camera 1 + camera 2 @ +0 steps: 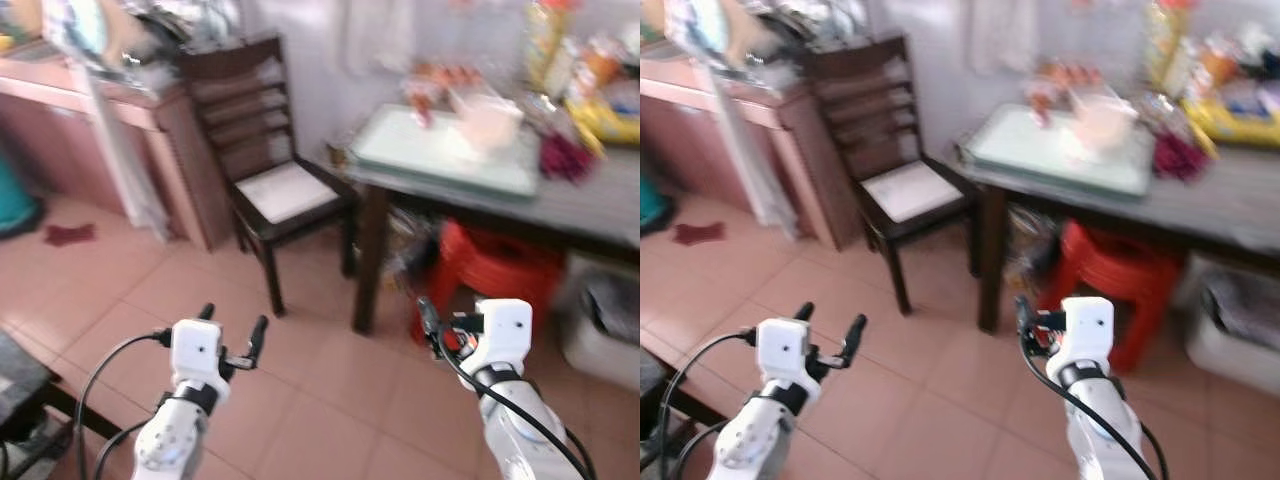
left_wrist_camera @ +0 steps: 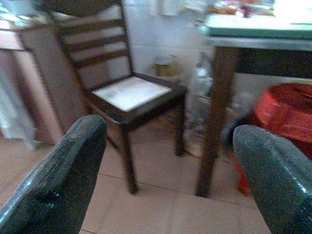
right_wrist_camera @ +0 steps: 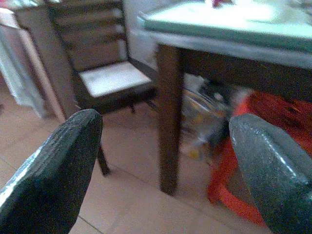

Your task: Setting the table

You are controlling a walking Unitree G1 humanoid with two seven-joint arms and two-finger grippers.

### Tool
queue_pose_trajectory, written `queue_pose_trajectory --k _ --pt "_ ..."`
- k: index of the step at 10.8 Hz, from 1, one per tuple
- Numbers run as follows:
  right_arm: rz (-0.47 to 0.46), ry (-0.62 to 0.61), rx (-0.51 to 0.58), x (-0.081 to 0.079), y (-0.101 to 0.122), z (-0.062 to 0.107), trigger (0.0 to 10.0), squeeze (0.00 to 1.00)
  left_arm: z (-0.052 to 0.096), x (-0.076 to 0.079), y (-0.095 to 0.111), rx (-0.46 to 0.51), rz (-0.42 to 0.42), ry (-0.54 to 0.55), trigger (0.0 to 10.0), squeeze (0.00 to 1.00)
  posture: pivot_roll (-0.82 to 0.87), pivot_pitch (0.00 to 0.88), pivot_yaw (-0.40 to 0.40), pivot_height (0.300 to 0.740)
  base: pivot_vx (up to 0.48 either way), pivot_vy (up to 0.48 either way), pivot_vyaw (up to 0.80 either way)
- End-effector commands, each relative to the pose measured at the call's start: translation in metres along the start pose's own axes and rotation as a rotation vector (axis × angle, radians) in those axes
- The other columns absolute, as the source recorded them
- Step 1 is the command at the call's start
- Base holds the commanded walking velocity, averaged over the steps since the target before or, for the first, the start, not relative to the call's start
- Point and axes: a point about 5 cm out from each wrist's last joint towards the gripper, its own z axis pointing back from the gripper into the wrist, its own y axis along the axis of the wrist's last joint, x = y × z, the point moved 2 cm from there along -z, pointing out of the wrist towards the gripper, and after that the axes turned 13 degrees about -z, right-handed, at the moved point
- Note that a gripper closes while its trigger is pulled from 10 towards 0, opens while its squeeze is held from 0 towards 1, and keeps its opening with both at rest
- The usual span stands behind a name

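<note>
A dark-legged table [image 1: 600, 205] with a grey top stands ahead on the right. On it lie a pale green board [image 1: 400, 145], a pink bowl [image 1: 488, 122] and blurred packets and bottles at the back. My left gripper [image 1: 233, 318] hovers over the tiled floor, short of the table, open and holding nothing. My right gripper [image 1: 432, 318] is raised in front of the table leg [image 3: 168, 117], slightly higher than the tabletop. Both wrist views show their fingers [image 2: 58, 180] [image 3: 53, 170] spread wide with nothing between them.
A dark wooden chair [image 1: 285, 190] with a pale seat stands left of the table. A red plastic stool [image 1: 500, 270] sits under the table and a white bin [image 1: 600, 330] beside it. A pink counter [image 1: 90, 110] runs along the left. A red cloth [image 1: 68, 235] lies on the floor.
</note>
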Motion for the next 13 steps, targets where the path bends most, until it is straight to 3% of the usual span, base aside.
queue_pose_trajectory --k 1,5,13 --pt "-0.009 0.01 -0.007 -0.005 -0.002 -0.001 10.0 0.0 0.002 -0.006 -0.004 -0.028 -0.007 0.003 10.0 0.0 -0.08 0.021 0.058 0.74 0.319 0.0 -0.8" --pt "-0.018 0.006 -0.006 -0.007 -0.004 0.0 10.0 0.0 0.003 -0.004 -0.006 -0.042 -0.017 -0.024 10.0 0.0 -0.08 0.02 0.059 0.74 0.311 0.0 -0.73" --pt "-0.026 0.015 -0.009 -0.01 -0.006 -0.002 10.0 0.0 0.008 -0.013 -0.014 -0.087 -0.088 0.016 10.0 0.0 -0.07 0.025 0.068 0.74 0.0 0.0 0.0"
